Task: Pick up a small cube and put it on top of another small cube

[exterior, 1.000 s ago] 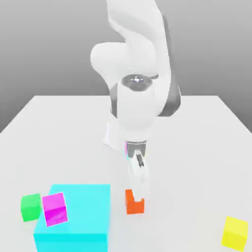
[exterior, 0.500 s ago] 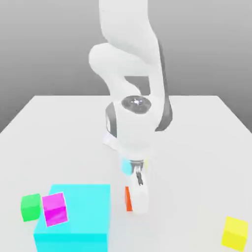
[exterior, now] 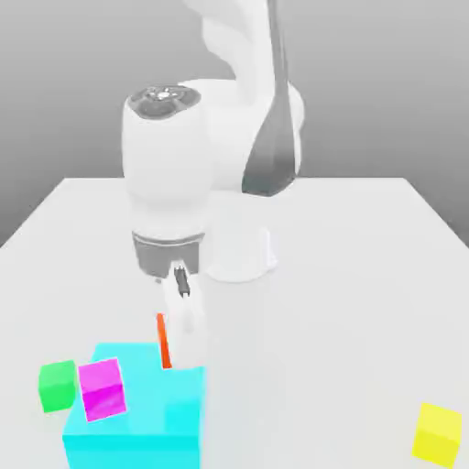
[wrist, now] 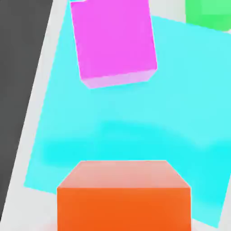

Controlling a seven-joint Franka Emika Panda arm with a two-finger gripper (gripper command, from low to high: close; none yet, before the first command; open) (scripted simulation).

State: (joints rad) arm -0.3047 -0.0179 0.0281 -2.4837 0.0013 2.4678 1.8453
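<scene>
My gripper (exterior: 174,346) is shut on the small orange cube (exterior: 164,341), which shows as a thin orange strip beside the white fingers (exterior: 186,321). The cube hangs above the far edge of the big cyan block (exterior: 137,408). In the hand view the orange cube (wrist: 124,196) is close up, with the cyan block (wrist: 135,122) beneath it. A magenta cube (exterior: 101,388) rests tilted on the cyan block's corner towards the exterior view's left, and it lies beyond the held cube in the hand view (wrist: 113,40).
A green cube (exterior: 57,385) stands on the white table (exterior: 366,275) at the cyan block's side towards the exterior view's left, and it also appears as the green cube (wrist: 210,13) in the hand view. A yellow cube (exterior: 437,432) sits near the front at the exterior view's right.
My gripper has shut on the orange cube, lifted it off the table beside the cyan block, and carried it towards the exterior view's left, over the block.
</scene>
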